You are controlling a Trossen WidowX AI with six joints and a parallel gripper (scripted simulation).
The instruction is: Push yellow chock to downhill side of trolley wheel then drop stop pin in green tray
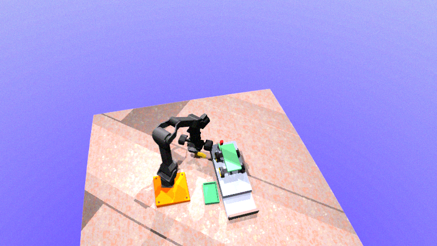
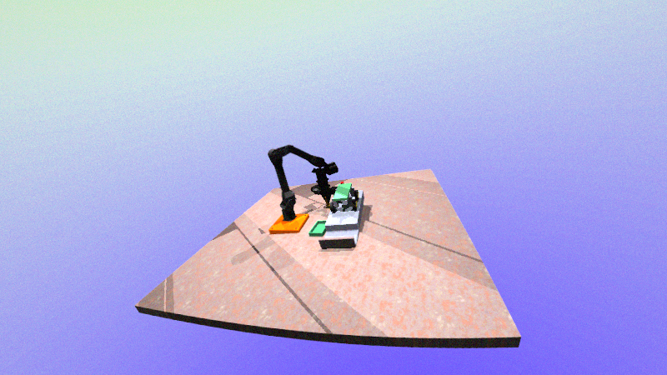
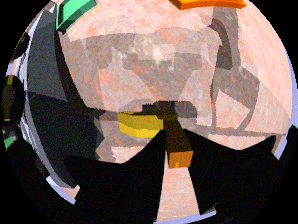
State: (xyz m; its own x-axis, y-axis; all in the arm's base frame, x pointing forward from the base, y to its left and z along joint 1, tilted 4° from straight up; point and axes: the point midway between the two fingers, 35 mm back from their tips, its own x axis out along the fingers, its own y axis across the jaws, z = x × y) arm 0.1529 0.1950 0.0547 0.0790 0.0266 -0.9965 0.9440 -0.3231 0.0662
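Observation:
The yellow chock (image 1: 200, 154) (image 3: 140, 125) is on the table beside the ramp's uphill half, on the robot's side. My gripper (image 1: 194, 151) (image 2: 327, 202) (image 3: 172, 133) points down and is shut on its upright orange handle. The black rubber base is hard to make out. The green-topped trolley (image 1: 230, 156) (image 2: 343, 191) stands on the upper part of the ramp (image 1: 236, 185) (image 2: 343, 219) (image 3: 45, 75). The red-headed stop pin (image 1: 221, 142) (image 2: 342, 182) stands at its uphill end. The green tray (image 1: 211, 193) (image 2: 318, 228) (image 3: 75, 14) holds nothing visible.
The orange base plate (image 1: 171, 195) (image 2: 288, 224) (image 3: 207, 3) of the arm is left of the tray. The ramp's dark side wall rises close beside the chock and gripper. The tray lies between the base plate and the ramp's lower half.

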